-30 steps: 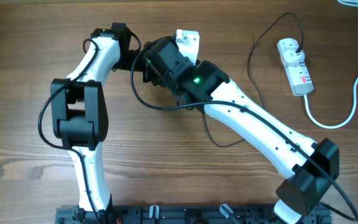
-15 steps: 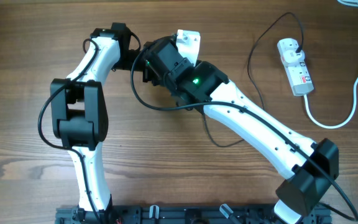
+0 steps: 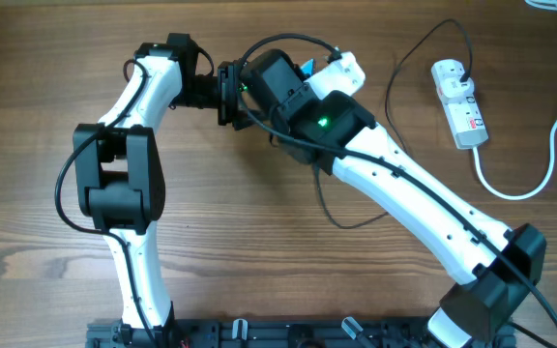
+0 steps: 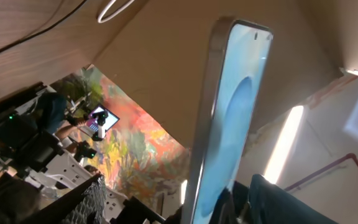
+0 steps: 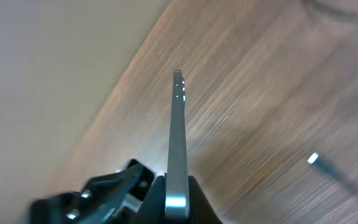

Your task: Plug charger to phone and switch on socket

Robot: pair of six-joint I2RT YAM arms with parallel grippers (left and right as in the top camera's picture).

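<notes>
My right gripper (image 5: 178,194) is shut on the phone (image 5: 178,124), holding it edge-on above the table. In the overhead view the phone (image 3: 339,71) shows only a sliver of cyan beside the right gripper (image 3: 303,75). The left wrist view shows its cyan screen (image 4: 229,112) standing between the spread jaws of my left gripper (image 4: 166,208), which is open, with a gap on the left side. The charger cable (image 3: 392,97) runs from the white socket (image 3: 459,104) and passes under my right arm. Its connector tip (image 5: 314,158) lies on the table.
The socket's thick white cord (image 3: 540,174) loops off the right edge. My two wrists meet closely at the back centre, with the left gripper (image 3: 222,92) just left of the right one. The table is bare brown wood.
My right arm has lifted and turned the phone, carrying it to the right. The left gripper has barely moved.
</notes>
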